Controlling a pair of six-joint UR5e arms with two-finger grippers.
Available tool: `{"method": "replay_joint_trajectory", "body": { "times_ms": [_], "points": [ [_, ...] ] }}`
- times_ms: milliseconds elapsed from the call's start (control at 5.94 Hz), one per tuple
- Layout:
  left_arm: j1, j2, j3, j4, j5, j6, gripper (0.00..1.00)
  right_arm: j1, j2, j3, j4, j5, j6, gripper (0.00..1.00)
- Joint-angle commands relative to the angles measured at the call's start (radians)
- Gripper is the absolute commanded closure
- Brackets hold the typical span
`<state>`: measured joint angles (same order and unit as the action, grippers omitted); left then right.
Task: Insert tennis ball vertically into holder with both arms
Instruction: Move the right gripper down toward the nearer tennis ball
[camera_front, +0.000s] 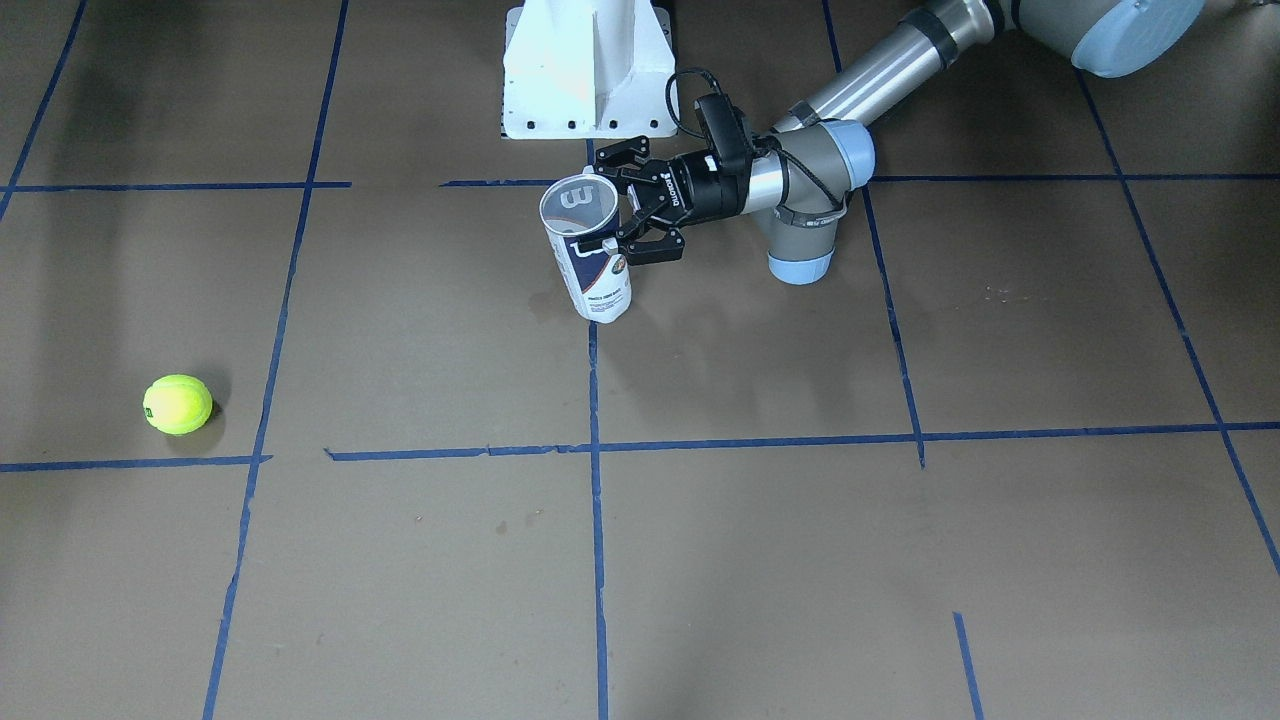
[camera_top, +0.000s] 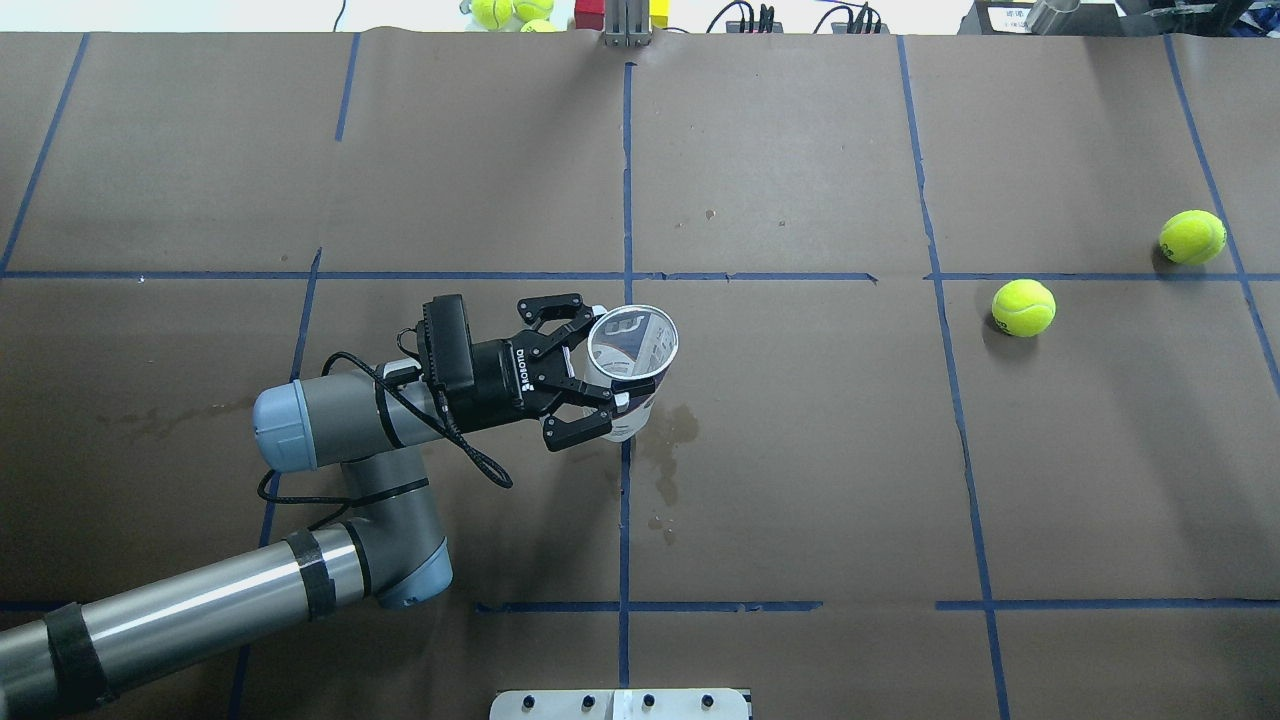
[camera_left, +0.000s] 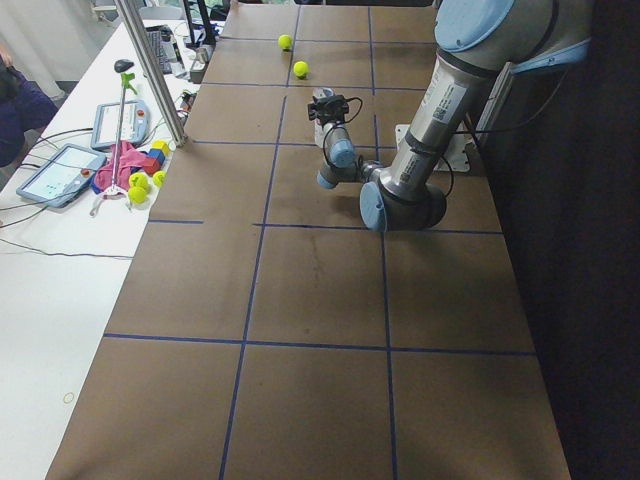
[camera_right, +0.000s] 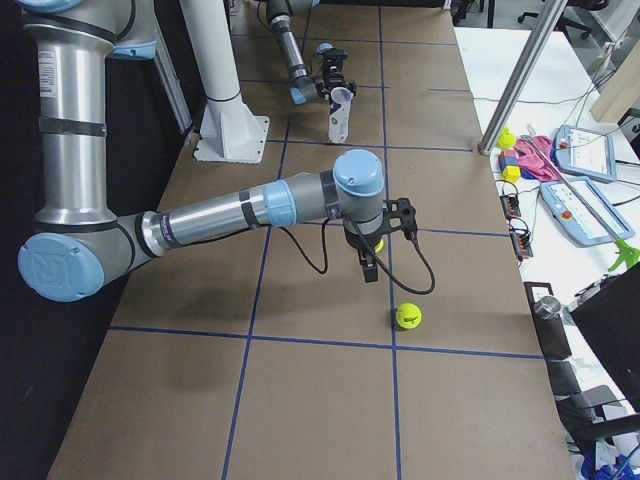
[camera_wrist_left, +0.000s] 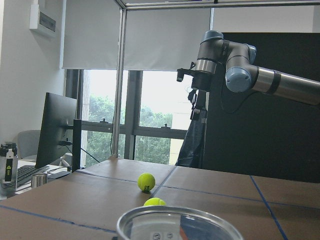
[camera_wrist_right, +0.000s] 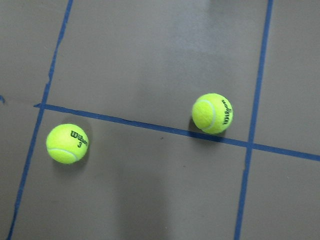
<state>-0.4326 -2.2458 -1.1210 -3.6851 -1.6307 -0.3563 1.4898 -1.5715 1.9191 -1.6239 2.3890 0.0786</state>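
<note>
Clear plastic with a navy label: the holder (camera_top: 632, 345) stands upright, mouth open to the ceiling. The left end effector (camera_top: 600, 360) has a finger on either side of its wall and is gripping it, as far as I can see. So the tube is steadied, and that half looks done. Nothing is inside it, though. The nearer tennis ball (camera_top: 1022, 307) and the farther tennis ball (camera_top: 1192, 237) lie on the brown surface (camera_top: 800, 450), well apart from the holder, off toward the robot's right. The right end effector (camera_right: 370, 262) hangs pointing down over them, far from the holder; it is wide open. By my reckoning, that leaves grabbing a ball, carrying it above the holder's mouth and dropping it in.
</note>
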Motion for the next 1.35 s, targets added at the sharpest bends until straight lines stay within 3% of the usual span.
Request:
{"method": "replay_joint_trajectory", "body": {
  "times_ms": [0, 168, 674, 1179],
  "points": [
    [-0.002, 0.002, 0.000, -0.001, 0.000, -0.001, 0.53, -0.144, 0.164, -0.076, -0.001, -0.005, 0.100, 0.00],
    [0.000, 0.002, 0.000, -0.012, 0.000, -0.001, 0.53, -0.208, 0.221, -0.118, 0.009, -0.011, 0.116, 0.00],
    [0.000, 0.002, 0.001, -0.018, 0.002, -0.001, 0.53, -0.316, 0.229, -0.120, 0.015, -0.134, 0.209, 0.00],
    [-0.003, 0.003, 0.001, -0.018, 0.002, -0.003, 0.53, -0.391, 0.219, -0.133, 0.146, -0.180, 0.303, 0.00]
  ]
}}
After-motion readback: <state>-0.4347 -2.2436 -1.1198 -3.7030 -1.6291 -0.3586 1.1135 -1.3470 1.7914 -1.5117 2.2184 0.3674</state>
